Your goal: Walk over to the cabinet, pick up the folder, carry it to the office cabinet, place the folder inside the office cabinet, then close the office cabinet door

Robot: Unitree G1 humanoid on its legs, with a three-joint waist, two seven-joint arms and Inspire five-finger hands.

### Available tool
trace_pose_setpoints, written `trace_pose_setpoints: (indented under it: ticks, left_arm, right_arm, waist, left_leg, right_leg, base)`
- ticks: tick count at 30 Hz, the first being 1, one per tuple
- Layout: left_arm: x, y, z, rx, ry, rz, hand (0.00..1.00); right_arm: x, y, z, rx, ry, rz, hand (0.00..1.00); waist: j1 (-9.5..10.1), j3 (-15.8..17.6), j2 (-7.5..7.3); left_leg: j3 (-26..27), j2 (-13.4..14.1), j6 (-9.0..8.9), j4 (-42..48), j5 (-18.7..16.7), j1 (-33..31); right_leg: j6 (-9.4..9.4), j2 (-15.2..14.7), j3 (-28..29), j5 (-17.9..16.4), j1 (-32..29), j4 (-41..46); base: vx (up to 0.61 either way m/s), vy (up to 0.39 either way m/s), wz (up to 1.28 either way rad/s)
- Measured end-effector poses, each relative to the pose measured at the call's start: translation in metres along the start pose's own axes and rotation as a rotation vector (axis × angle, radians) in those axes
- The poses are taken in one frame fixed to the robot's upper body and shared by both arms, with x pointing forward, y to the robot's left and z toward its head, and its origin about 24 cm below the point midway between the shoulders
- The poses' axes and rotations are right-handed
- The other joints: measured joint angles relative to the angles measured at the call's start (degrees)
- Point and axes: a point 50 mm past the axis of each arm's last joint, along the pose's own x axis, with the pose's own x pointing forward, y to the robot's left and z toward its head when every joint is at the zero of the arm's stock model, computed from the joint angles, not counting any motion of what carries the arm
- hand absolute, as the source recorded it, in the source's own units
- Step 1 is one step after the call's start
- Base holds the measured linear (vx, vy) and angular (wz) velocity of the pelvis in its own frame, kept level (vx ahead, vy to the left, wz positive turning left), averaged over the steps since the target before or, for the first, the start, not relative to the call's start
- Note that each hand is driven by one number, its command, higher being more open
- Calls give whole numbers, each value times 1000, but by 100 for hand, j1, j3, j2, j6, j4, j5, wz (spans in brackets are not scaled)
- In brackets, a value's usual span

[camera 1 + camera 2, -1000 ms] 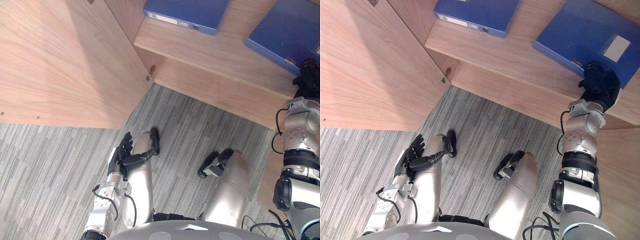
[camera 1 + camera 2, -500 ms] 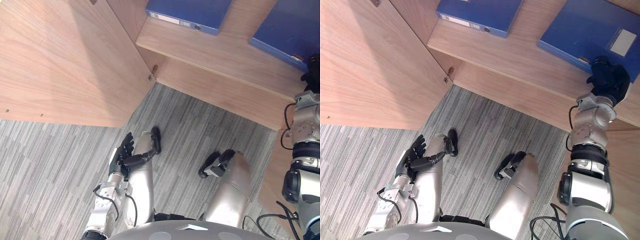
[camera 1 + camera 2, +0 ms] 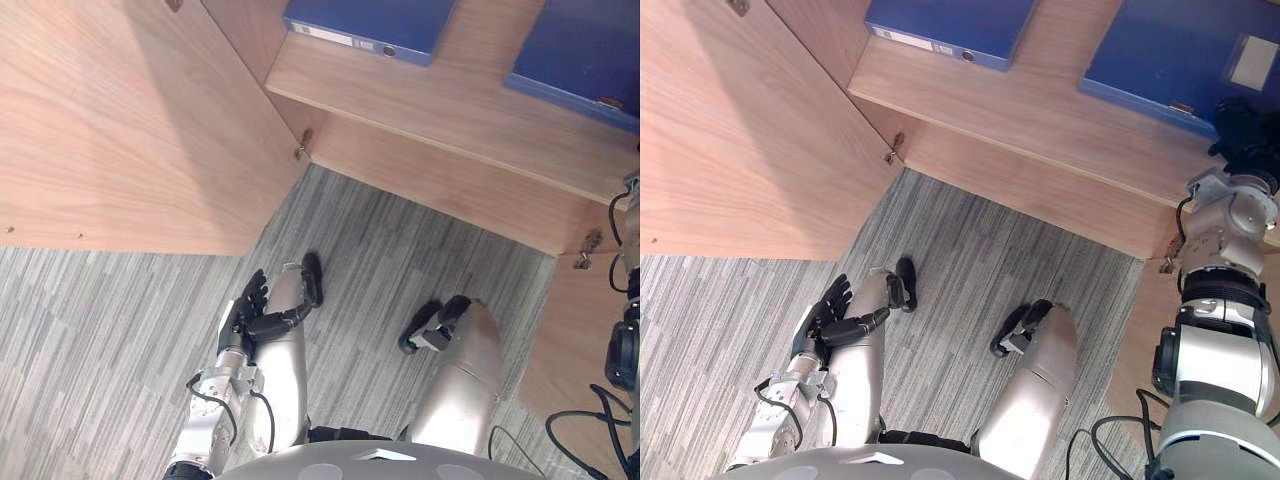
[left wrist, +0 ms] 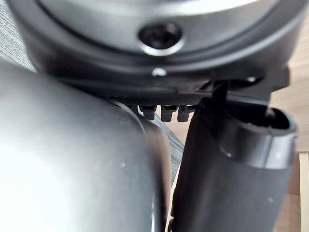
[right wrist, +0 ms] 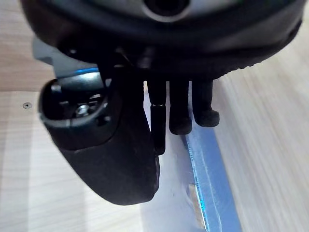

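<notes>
Left eye: folder (image 3: pixel 585 45) flat on shelf (image 3: pixel 430 110); door (image 3: pixel 130 120) wide open.

Right eye: adds right hand (image 3: pixel 1245 130) at folder's near corner. Left hand (image 3: pixel 823 318) slack, fingers loose, empty.

Right wrist: fingers (image 5: pixel 181 108) straight over folder's edge, thumb apart, perhaps touching, gripping nothing.

Lift clear without dragging folder, then swing door.

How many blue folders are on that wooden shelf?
2. The left folder lies flat on the shelf; the right folder lies further along it, beside the right hand. Others may be out of frame.
</notes>
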Motion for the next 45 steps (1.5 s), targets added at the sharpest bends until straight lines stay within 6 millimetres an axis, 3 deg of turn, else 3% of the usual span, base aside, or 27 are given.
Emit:
trace_pose_setpoints:
  ticks: [9, 21, 27, 31, 32, 37, 38, 39, 40, 45]
  left_arm:
    - [0, -1, -1, 0, 2, -6, 100]
    - [0, 1, 0, -16, -4, -1, 100]
    - [0, 7, 4, 9, -13, 8, 100]
    - [-2, 12, 8, 21, -28, 16, 100]
    - [-5, 18, 13, 31, -53, 33, 100]
    - [-6, 23, 16, 41, -64, 43, 100]
    - [-6, 24, 16, 41, -64, 44, 100]
    - [-7, 25, 16, 43, -62, 47, 100]
    - [-7, 29, 17, 52, -64, 62, 100]
    - [-7, 33, 20, 75, -79, 57, 100]
  right_arm:
    - [8, 6, 22, -23, -44, 10, 0]
    - [3, 15, 17, -14, -48, 50, 0]
    - [-52, 28, -8, 105, -120, 218, 0]
    - [-80, 16, -23, 125, -136, 207, 0]
    - [-109, 3, -23, 144, -184, 194, 0]
    - [-121, 1, -22, 172, -203, 210, 0]
    - [-132, 5, -24, 196, -199, 241, 0]
    - [-138, 8, -27, 203, -188, 269, 0]
    - [-151, 14, -38, 197, -149, 338, 0]
    - [-155, 19, -50, 166, -108, 394, 0]
  waist:
    - [-2, 7, -10]
    - [-13, 57, -91]
    - [-43, 171, -282]
    - [-91, 193, -320]
    - [-143, 247, -462]
    - [-137, 265, -580]
    - [-122, 285, -633]
    - [-127, 262, -589]
    - [-205, 288, -658]
    - [-206, 277, -737]
  left_leg:
    - [1, 1, -4, 7, 5, -16]
    - [-6, 12, -63, 18, 31, -33]
    - [-75, 207, -206, 276, -124, -13]
    - [-91, 293, -200, 530, -287, -2]
    - [-68, 464, -152, 1029, -614, 13]
    - [-2, 492, -107, 1138, -666, 48]
    - [-51, 496, -205, 1248, -735, 95]
    - [-75, 499, -200, 1259, -762, 117]
    - [-68, 502, -177, 1269, -833, 204]
    - [-29, 466, -108, 1235, -877, 230]
  right_leg:
    - [-39, 6, -5, 25, 2, -44]
    - [-39, 23, -12, 28, 10, -76]
    - [-33, 227, -16, 25, 125, -105]
    - [-28, 300, 34, 27, 204, -85]
    - [30, 423, 230, 54, 224, 32]
    - [101, 423, 319, 65, 223, 27]
    - [95, 429, 318, 73, 272, 19]
    - [91, 447, 316, 83, 322, 22]
    - [146, 471, 326, 101, 429, -31]
    - [248, 475, 328, 232, 516, -210]
  base:
    - [0, 0, 0]
    - [0, 0, 0]
    - [17, 14, -15]
    - [-9, 84, -20]
    - [-35, 197, -51]
    - [-35, 70, -13]
    - [7, 28, -14]
    - [24, 65, -16]
    - [24, 69, -9]
    - [12, 74, 1]
